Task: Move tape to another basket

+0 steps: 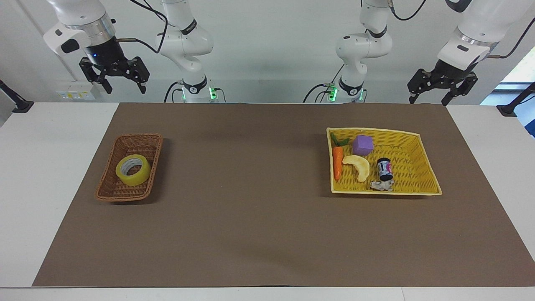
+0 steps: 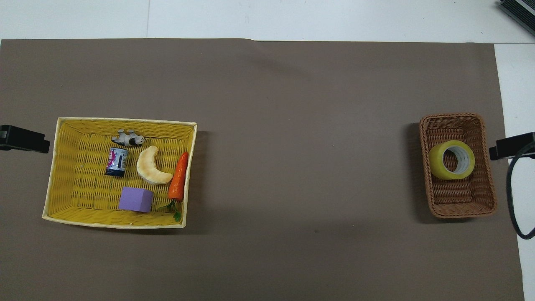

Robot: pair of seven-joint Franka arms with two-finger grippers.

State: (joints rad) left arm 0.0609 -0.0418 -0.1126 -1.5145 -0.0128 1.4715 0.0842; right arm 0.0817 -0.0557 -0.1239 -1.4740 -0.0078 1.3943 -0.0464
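The yellow tape roll (image 1: pixel 133 169) lies tilted in the narrow dark brown wicker basket (image 1: pixel 107 184), toward the right arm's end of the table. Both also show in the overhead view: the tape (image 2: pixel 451 159) and the basket (image 2: pixel 455 200). My right gripper (image 1: pixel 124 86) is open and empty, high in the air above that end of the table, well clear of the basket. My left gripper (image 1: pixel 428 100) is open and empty, and it waits raised above the left arm's end of the table.
A wide yellow woven basket (image 1: pixel 376 130) stands toward the left arm's end. It holds a carrot (image 1: pixel 337 163), a purple cube (image 1: pixel 362 145), a banana (image 1: pixel 358 166), a small can (image 1: pixel 384 168) and a toy figure (image 1: pixel 382 185). A brown mat (image 1: pixel 250 209) covers the table.
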